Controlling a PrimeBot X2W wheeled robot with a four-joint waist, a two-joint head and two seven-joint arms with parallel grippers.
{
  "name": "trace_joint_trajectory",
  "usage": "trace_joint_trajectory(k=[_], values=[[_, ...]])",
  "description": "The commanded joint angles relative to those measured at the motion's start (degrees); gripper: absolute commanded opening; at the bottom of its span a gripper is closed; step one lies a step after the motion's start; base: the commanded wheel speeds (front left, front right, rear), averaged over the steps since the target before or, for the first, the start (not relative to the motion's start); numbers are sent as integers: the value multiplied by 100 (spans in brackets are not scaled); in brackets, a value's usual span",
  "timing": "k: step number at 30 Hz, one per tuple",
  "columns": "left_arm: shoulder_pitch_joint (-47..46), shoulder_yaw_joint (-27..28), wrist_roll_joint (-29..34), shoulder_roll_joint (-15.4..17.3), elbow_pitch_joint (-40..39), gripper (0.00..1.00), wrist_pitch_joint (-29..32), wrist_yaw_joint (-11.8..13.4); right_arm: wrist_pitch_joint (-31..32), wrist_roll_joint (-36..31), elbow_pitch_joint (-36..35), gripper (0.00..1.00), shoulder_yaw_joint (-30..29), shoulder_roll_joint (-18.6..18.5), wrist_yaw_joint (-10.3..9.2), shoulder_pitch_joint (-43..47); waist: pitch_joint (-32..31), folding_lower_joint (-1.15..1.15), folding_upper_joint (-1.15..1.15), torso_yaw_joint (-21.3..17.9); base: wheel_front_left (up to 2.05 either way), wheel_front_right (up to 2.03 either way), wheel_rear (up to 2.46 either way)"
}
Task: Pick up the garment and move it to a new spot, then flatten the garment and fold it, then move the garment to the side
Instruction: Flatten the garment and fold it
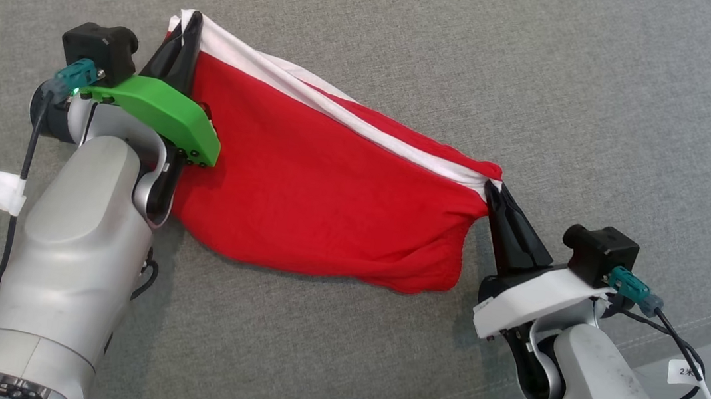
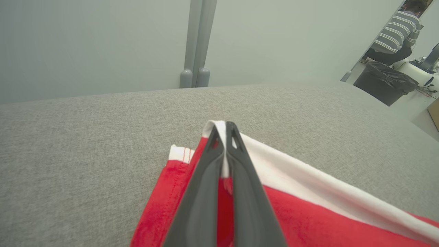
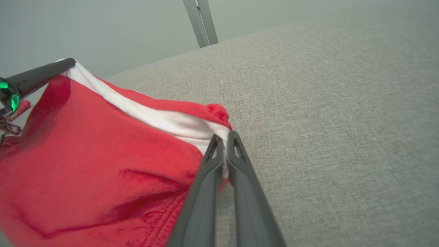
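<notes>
1. Two-cornered hold on the garment (image 1: 328, 203): red cloth with a white band along its upper edge, drawn out in a sagging line from upper left to lower right over the grey cushion (image 1: 543, 80).
2. Hangs slack below that line, with the lower hem at or just above the cushion; hard to tell which.
3. Clamped at the far-left corner by the left gripper (image 1: 192, 23), fingers pressed together on the white band.
4. Pinched at the near-right corner by the right gripper (image 1: 496, 195), fingers likewise shut tight on the white band and a red fold.
5. Reads as the carrying step, or the very start of flattening: raised by the top edge, not yet laid flat, no fold made.
6. Calls next for moving both arms as one, with the span steady so neither corner slips, then lowering hem-first and drawing the top edge away to lay the cloth smooth.
7. Beyond the cushion: a pale wall (image 2: 85, 44) with an upright post (image 2: 199, 41), and off to one side a person in a striped top (image 2: 398, 31) near a dark bin (image 2: 384, 82).
</notes>
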Motion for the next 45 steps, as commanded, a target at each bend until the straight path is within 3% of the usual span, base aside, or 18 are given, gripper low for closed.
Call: trace_joint_trajectory(k=[1, 3, 4, 5, 6, 7, 29, 45], values=[[-155, 29, 54, 4, 153, 0, -2, -8, -17, 42, 47, 0, 40, -15, -4, -75, 0, 0, 0, -42, 0, 0, 0], [-229, 37, 70, -17, 316, 0, -2, -8, -17, 68, 66, 0, 69, -16, -4, -129, -9, 0, 0, -69, 0, 0, 0], [-280, 41, 87, -19, 392, 0, -2, -8, -17, 61, 62, 18, 68, -16, -4, -152, -17, 0, 0, -77, 0, 0, 0], [-325, 83, 88, -12, 465, 45, -2, -6, -17, 61, 60, 39, 63, -15, -4, -160, -27, 0, 0, -82, 0, 0, 0], [-347, 119, 92, -14, 554, 99, -2, 7, -17, 64, 70, 94, 63, -15, -4, -151, -41, 0, 0, -85, 0, 0, 0], [-361, 143, 115, -31, 621, 100, -2, 7, -17, 64, 65, 100, 66, -15, -4, -154, -57, 0, 0, -86, 0, 0, 0], [159, -107, 225, -415, 1781, 100, 17, 52, -17, -802, -294, 100, -880, -17, -3, 720, -981, 0, 0, 491, 0, 0, 0], [96, -138, 66, -104, 2194, 100, 755, 173, -17, -914, -894, 100, -1233, -15, -3, 1064, -855, 0, 0, 152, 0, 0, 0]])
